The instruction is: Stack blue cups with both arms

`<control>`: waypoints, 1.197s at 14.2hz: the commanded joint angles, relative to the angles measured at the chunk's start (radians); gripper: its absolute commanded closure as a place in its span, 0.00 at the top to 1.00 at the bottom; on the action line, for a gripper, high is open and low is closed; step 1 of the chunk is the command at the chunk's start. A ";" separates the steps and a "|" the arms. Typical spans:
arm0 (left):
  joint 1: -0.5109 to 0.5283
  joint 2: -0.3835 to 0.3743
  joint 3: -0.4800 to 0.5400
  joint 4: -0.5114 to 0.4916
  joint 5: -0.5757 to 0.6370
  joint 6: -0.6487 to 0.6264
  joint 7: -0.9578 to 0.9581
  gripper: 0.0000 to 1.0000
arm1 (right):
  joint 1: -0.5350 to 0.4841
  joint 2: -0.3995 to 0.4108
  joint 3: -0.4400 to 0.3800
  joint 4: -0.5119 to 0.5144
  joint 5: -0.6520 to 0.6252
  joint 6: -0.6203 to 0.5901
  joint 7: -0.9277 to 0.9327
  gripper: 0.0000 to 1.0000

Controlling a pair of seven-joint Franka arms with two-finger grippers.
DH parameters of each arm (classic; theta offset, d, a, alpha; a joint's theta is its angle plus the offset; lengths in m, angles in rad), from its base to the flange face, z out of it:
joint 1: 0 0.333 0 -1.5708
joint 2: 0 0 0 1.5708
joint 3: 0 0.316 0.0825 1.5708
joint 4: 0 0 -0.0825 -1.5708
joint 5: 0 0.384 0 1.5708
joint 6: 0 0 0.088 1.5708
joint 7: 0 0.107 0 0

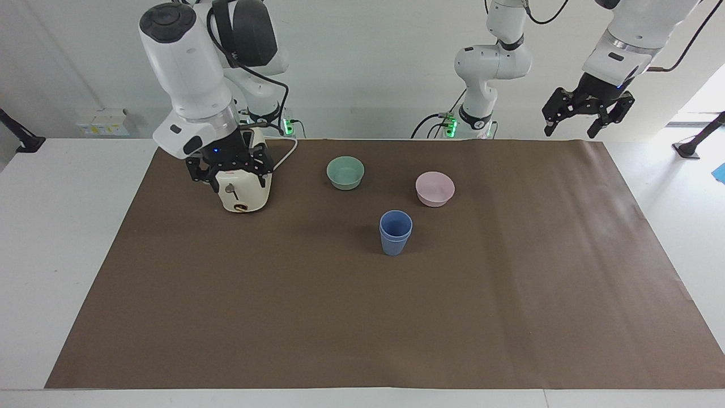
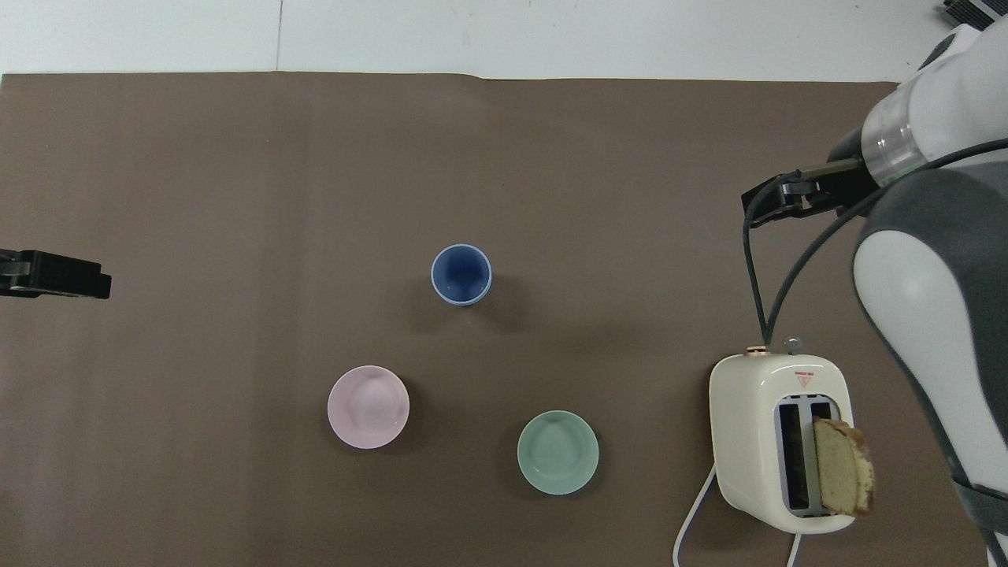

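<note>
You've got the blue cups point(image 1: 395, 232) already nested, one inside the other, standing upright on the brown mat point(image 1: 362, 317) near the middle of the worktop point(image 1: 68, 238). From overhead you see a single blue rim point(image 2: 461, 273) with the inner cup sitting inside it. Nothing touches the stack.

Your right hand point(image 1: 229, 168) is up in the air at the right arm's end of the worktop, in front of the cream toaster point(image 1: 244, 192) as the facing camera sees it, fingers spread and empty. In the overhead view its dark tip point(image 2: 787, 197) shows, over bare mat, with its cable hanging down toward the toaster point(image 2: 776, 441).

Your left hand point(image 1: 588, 110) hangs high at the left arm's end, fingers apart, holding nothing. The overhead camera catches just its black tip point(image 2: 51, 273) at the frame edge. That arm is waiting.

Other items: the green bowl point(image 1: 345, 172) and the pink bowl point(image 1: 434, 188) both sit nearer to the robots than the cup stack, well apart from each other and from the cups. The green bowl is toward the right arm's end, between the toaster and the pink bowl. A slice of bread point(image 2: 843, 477) stands up out of one toaster slot; the other slot shows empty.
</note>
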 commanded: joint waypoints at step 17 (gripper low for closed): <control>0.007 -0.011 -0.001 0.002 0.009 -0.020 0.014 1.00 | -0.138 -0.159 0.008 -0.124 0.079 -0.074 -0.007 1.00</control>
